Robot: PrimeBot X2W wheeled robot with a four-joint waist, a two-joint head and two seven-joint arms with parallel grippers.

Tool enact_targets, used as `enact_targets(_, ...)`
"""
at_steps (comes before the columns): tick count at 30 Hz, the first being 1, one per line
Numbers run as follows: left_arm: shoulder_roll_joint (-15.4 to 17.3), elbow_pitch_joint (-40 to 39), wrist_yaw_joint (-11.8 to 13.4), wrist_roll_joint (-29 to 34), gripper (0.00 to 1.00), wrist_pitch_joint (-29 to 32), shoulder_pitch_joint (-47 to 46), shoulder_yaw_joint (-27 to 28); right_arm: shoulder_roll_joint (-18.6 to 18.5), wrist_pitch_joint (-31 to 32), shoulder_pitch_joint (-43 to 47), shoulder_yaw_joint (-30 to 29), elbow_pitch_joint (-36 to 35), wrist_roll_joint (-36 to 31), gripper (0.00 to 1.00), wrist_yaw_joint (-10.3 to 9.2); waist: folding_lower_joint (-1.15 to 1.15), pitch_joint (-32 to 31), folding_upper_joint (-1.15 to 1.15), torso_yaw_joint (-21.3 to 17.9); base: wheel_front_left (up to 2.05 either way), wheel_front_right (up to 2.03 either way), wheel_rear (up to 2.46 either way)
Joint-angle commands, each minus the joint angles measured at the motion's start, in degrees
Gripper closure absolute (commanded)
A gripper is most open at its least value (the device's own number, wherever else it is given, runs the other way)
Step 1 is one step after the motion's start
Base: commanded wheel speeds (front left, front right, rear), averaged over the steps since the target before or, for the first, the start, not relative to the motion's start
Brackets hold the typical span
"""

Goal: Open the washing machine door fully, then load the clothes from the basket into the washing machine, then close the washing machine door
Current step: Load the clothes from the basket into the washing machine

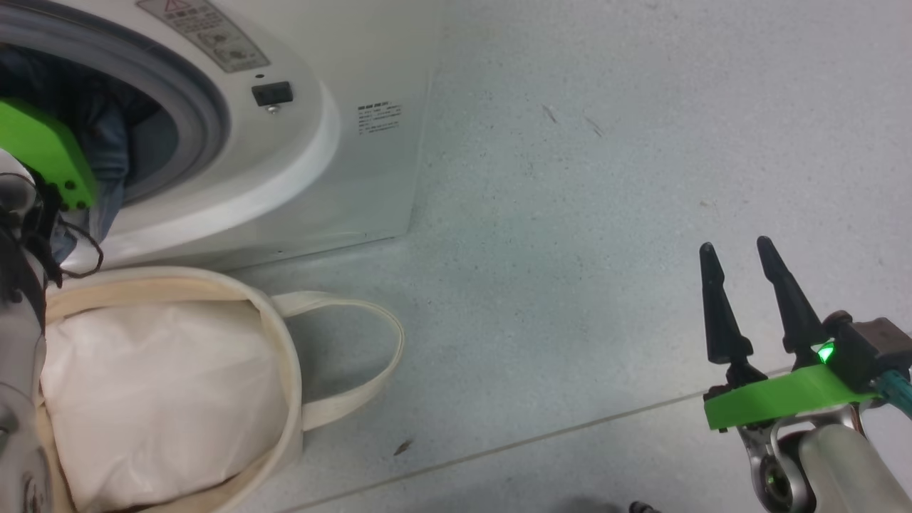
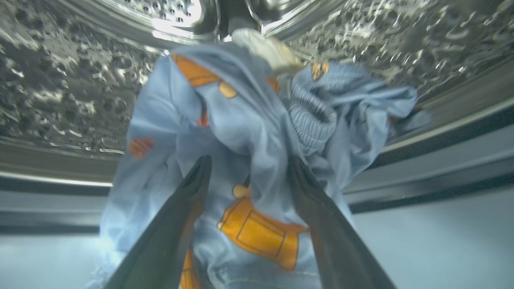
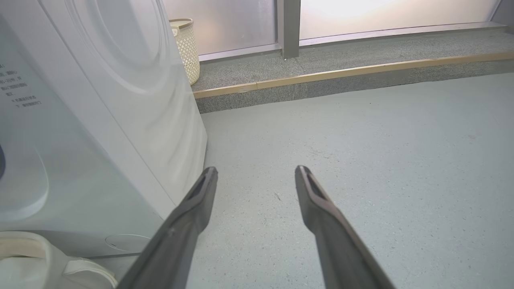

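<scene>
Light blue clothes [image 2: 249, 120] with orange prints hang in the steel drum [image 2: 60, 88] of the washing machine [image 1: 342, 164]. The left end effector [image 2: 249, 160] is at the drum's mouth, its fingers spread wide with the fabric lying between them. The basket [image 1: 285, 370] in front of the machine holds a white bundle [image 1: 157, 399]. The right end effector [image 1: 735, 244] hovers open over the floor [image 1: 570, 214], well apart

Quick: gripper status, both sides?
Left gripper: open inside the drum, the clothes lying loose between its fingers.
Right gripper: open, holding nothing.
</scene>
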Motion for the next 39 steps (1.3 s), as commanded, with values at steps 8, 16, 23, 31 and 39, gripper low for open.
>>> enact_targets(8, 0.77, -2.62, -1.49, -3.55, 0.0, -15.5, 2.85, 2.48, -0.29, -0.71, -0.46, 1.74, -0.13, 1.15, 0.0, 0.03, 0.01, -3.0, 0.0, 1.61, 0.0, 0.0, 0.0)
enact_targets(16, -1.96, -8.92, -3.89, -6.72, 0.0, -17.27, 14.04, 4.74, 0.05, -0.71, -1.14, 3.87, 2.32, 2.56, 0.0, 0.03, 0.01, -9.45, 0.0, 4.03, 0.0, 0.0, 0.0)
enact_targets(23, -4.22, -16.14, -5.03, -7.6, 0.0, -17.29, 26.97, 4.63, -0.3, -0.71, -0.23, 5.03, 4.87, 4.48, 0.0, 0.03, 0.01, -17.08, 0.0, 6.1, 0.0, 0.0, 0.0)
enact_targets(31, -4.55, -26.28, -5.17, -7.03, 0.0, -17.29, 37.67, 0.98, -1.58, -0.71, 1.96, 5.53, 6.38, 6.2, 0.0, 0.03, 0.01, -23.42, 0.0, 9.63, 0.0, 0.0, 0.0)
enact_targets(39, -3.39, -38.29, -5.19, -10.07, 0.0, -17.3, 46.91, 1.33, -3.05, -0.71, 4.13, 4.09, 6.51, 7.27, 0.0, 0.03, 0.01, -27.03, 0.0, 12.41, 0.0, 0.0, 0.0)
